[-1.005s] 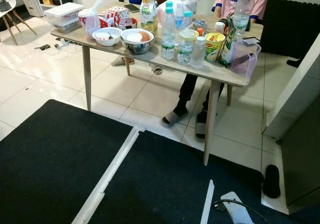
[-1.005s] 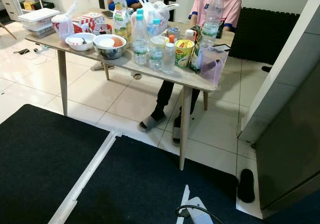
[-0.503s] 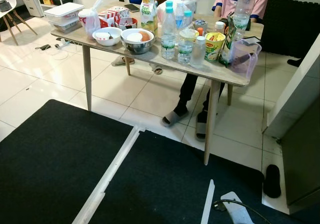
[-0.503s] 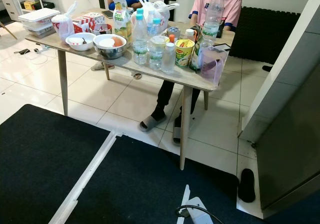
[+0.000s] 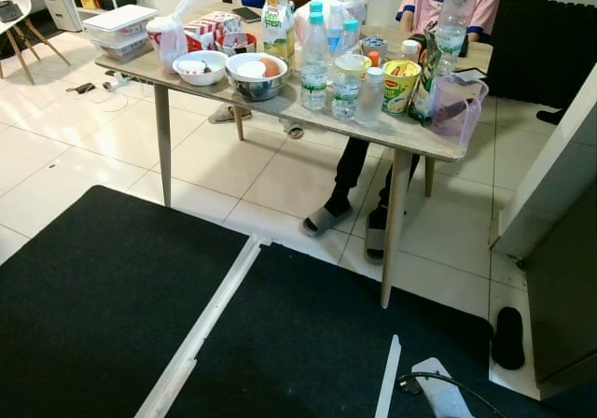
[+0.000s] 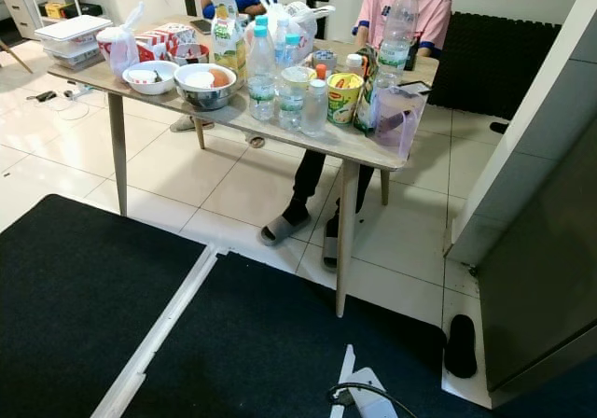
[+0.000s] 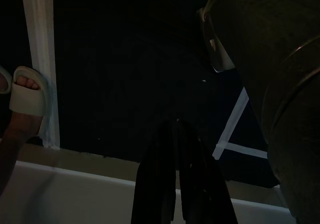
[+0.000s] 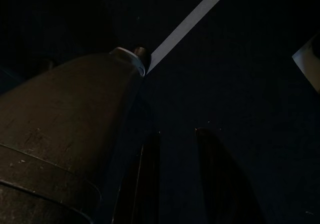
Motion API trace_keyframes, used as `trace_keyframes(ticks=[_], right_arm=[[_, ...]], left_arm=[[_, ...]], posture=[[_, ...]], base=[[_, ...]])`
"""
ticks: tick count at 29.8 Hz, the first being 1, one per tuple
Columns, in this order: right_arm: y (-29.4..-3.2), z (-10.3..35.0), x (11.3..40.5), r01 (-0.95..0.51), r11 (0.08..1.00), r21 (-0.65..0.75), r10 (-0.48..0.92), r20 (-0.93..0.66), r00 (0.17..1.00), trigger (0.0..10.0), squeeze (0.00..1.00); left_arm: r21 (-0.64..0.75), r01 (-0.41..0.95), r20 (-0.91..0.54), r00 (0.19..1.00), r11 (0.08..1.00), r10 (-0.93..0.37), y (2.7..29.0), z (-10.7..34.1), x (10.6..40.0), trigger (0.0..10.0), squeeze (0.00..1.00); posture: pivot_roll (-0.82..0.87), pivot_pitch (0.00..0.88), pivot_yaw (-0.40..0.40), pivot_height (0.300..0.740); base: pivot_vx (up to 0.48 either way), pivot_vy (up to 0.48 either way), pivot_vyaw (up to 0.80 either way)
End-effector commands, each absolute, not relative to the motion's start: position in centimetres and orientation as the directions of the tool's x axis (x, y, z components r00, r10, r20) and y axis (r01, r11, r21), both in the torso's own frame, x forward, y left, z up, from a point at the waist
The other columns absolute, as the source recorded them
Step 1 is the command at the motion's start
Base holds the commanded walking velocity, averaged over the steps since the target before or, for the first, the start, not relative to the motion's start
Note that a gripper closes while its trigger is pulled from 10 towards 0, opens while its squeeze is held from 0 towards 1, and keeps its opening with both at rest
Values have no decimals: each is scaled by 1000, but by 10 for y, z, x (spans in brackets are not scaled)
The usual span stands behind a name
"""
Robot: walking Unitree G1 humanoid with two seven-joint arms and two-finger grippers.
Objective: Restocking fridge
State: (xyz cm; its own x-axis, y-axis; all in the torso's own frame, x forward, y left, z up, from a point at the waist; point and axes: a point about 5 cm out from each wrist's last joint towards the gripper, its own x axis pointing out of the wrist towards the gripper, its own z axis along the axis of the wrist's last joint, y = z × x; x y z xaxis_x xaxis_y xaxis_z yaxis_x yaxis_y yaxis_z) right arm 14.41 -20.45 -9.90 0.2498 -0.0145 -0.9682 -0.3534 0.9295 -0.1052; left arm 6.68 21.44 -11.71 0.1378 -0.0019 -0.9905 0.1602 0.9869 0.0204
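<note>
- Your head views show the wooden table [image 5: 410, 138] far ahead, with water bottles [image 5: 315, 59], a juice carton [image 5: 276, 19], a steel bowl [image 5: 255, 76] and a noodle cup [image 5: 399, 85].
- Your left wrist view adds a sandalled foot [image 7: 25, 96] on the dark mat [image 5: 112, 287].
- Left gripper [image 7: 179, 184] fingers are nearly together, holding nothing; right gripper [image 8: 177, 179] fingers are apart, empty.
- Compared with earlier, nothing moved.

Before me, water bottles [image 5: 315, 52], juice carton [image 5: 276, 21] and noodle cup [image 5: 400, 85] stand upright on the wooden table [image 5: 308, 112].
</note>
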Motion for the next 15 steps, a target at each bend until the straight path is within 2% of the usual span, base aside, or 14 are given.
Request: trace_keyframes(ticks=[1, 15], right_arm=[[-206, -97, 149, -351, 930, -112, -17, -964, 264, 10000, 0], [-207, -97, 149, -351, 929, -114, -19, -965, 263, 10000, 0]], left_arm=[[10, 154, -971, 239, 988, -27, 209, -112, 95, 10000, 0], [9, 163, -969, 243, 987, -31, 209, -112, 96, 10000, 0]], posture=[[-9, 0, 20, 740], [-11, 0, 17, 740]], base=[[0, 0, 0], [0, 0, 0]])
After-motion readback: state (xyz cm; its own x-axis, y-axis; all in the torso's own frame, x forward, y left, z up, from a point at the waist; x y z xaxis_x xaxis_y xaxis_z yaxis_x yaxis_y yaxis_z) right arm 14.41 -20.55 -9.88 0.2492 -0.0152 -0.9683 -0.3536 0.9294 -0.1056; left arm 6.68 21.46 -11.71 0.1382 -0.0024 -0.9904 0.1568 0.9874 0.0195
